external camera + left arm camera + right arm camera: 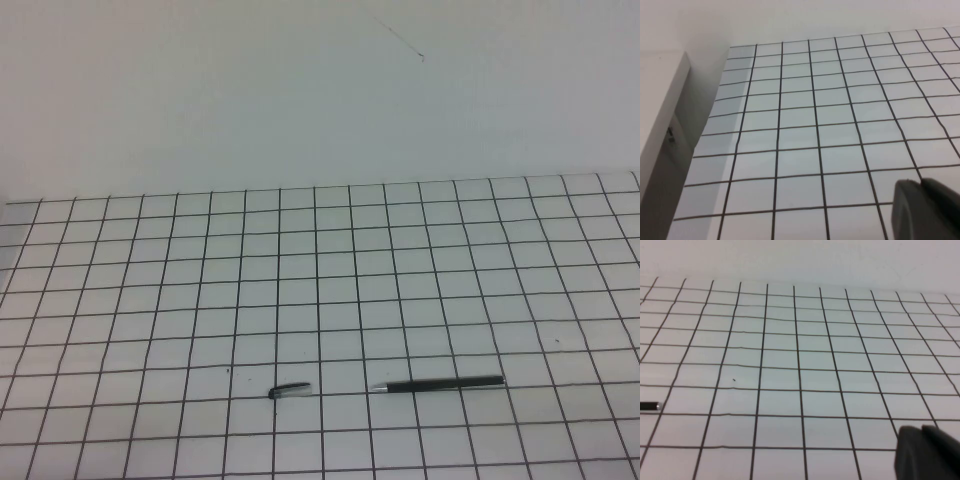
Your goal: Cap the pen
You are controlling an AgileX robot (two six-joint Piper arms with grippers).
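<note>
**Pen and cap apart on the grid surface; both grippers closed and empty**

The pen [440,384] lies flat on the gridded table [320,280], near the front edge and right of centre. It runs left to right, with its silver tip pointing left and its black barrel extending right. In the right wrist view only one end of the pen [649,406] shows at the picture's edge.

The cap [289,391] lies flat to the left of the pen, roughly in line with it. A gap separates the cap from the pen tip; the two are near each other but not touching. The pen is uncapped.

Neither arm appears in the high view. The left gripper [922,210] shows only in its own wrist view as dark fingers above bare grid squares; its fingers are closed together and hold nothing. The right gripper [925,452] likewise shows only in its wrist view, fingers closed together, holding nothing, and clear of the pen.
</note>
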